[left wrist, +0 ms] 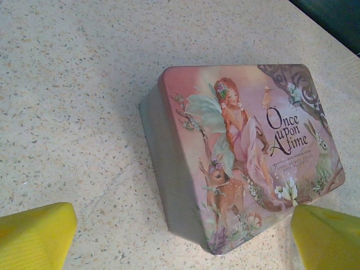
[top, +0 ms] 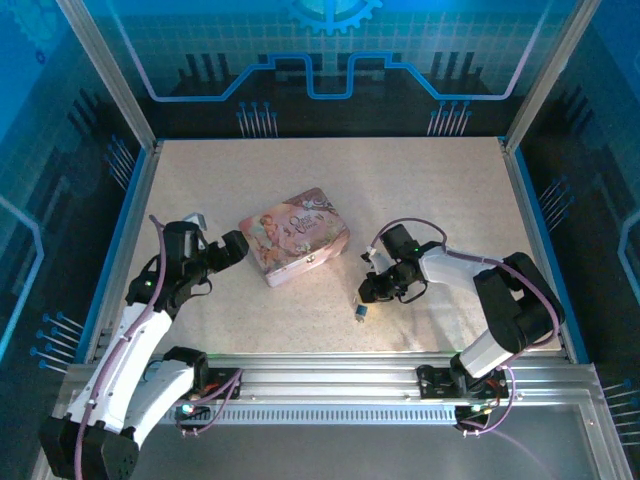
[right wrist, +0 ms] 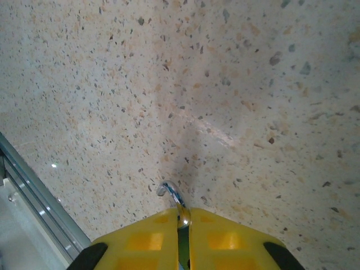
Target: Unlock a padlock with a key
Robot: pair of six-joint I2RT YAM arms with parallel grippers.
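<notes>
The padlock (right wrist: 171, 194) shows as a thin, shiny curved shackle poking out past my right gripper's fingertips, just over the speckled table. My right gripper (right wrist: 183, 214) is shut on it, and a brassy glint sits in the narrow slit between the yellow fingers (right wrist: 152, 239). From above, the padlock (top: 360, 312) is a tiny bluish and brassy speck at the tip of the right gripper (top: 368, 297). The key is hidden from me. My left gripper (left wrist: 180, 242) is open, its yellow fingers (left wrist: 34, 236) wide apart on either side of the tin's near corner, holding nothing.
A pink illustrated tin (left wrist: 247, 152) reading "Once upon a time" lies closed on the table, just right of the left gripper (top: 232, 248) from above. The aluminium front rail (top: 330, 365) runs close to the right gripper. Blue walls enclose the table.
</notes>
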